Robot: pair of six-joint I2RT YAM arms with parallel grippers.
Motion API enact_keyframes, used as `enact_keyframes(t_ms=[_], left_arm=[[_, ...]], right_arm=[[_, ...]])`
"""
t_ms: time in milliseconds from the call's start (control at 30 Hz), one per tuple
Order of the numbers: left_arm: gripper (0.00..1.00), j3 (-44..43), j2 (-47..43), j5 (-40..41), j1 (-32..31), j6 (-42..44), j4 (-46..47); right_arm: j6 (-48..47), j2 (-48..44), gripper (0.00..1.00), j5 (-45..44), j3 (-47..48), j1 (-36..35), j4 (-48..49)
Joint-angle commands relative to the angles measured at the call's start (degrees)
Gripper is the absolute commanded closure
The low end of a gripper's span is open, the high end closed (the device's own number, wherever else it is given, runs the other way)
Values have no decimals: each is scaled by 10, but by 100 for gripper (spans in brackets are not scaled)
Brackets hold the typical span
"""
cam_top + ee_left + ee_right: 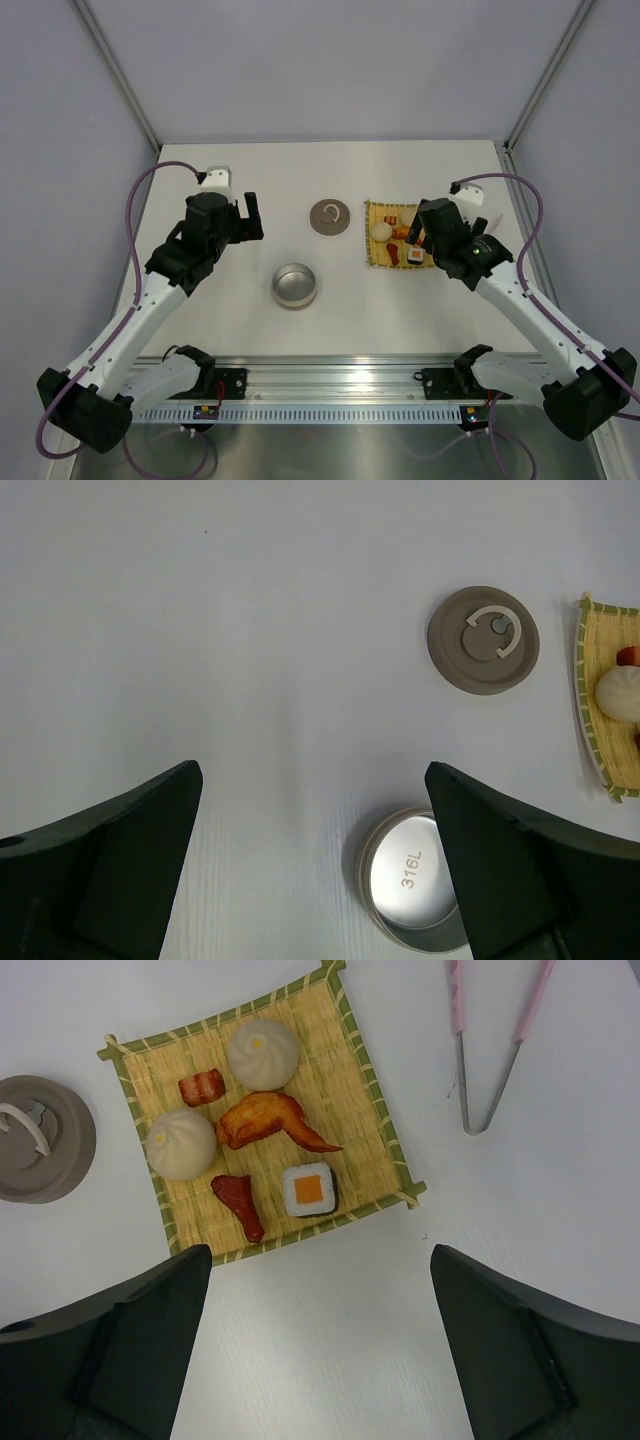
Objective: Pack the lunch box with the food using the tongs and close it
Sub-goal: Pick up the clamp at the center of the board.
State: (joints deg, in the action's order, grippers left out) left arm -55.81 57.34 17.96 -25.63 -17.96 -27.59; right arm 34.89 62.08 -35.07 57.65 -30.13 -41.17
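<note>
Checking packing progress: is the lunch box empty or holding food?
Empty and open: the lunch box shows a bare metal bottom, and its lid lies apart from it.

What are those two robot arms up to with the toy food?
Nothing is held yet. Both arms hover over the table, the left gripper and the right gripper open. The food sits on the woven mat, the tongs lie beside it, and the lunch box stands empty with its lid off, lying nearby.

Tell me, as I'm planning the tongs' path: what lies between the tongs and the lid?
The yellow woven mat carrying the food lies between the tongs and the lid, as the right wrist view shows.
</note>
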Motion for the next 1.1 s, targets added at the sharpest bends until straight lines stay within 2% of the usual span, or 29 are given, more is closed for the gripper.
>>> enact_keyframes(t_ms=[0, 233, 367, 433, 467, 600, 700, 767, 833, 933, 1067], left_arm=[[1, -25, -7, -9, -3, 4, 11], [1, -25, -2, -11, -3, 3, 10], [1, -30, 3, -13, -2, 4, 4], [1, -33, 3, -15, -3, 3, -2], [1, -33, 4, -17, -2, 3, -3], [1, -32, 5, -23, -3, -1, 3], [1, -33, 8, -27, -2, -2, 3], [1, -34, 8, -28, -2, -2, -1], [1, -35, 6, -27, -2, -2, -4], [1, -33, 2, -23, -2, -1, -5], [1, -29, 1, -26, -2, -2, -2]], right_arm=[[16, -14, 0, -24, 5, -4, -1], [4, -26, 1, 6, -6, -3, 9], [5, -7, 1, -28, 13, 9, -21], [-12, 15, 0, -14, 25, 44, -40], [-19, 20, 1, 26, 30, 94, -39], [-52, 33, 1, 129, 31, 221, 0], [-61, 83, 0, 162, 56, 280, -3], [-69, 105, 1, 177, 66, 297, -3], [-77, 134, 1, 216, 67, 355, 10], [-99, 176, 0, 245, 63, 396, 33], [-127, 232, 1, 240, 65, 404, 52]])
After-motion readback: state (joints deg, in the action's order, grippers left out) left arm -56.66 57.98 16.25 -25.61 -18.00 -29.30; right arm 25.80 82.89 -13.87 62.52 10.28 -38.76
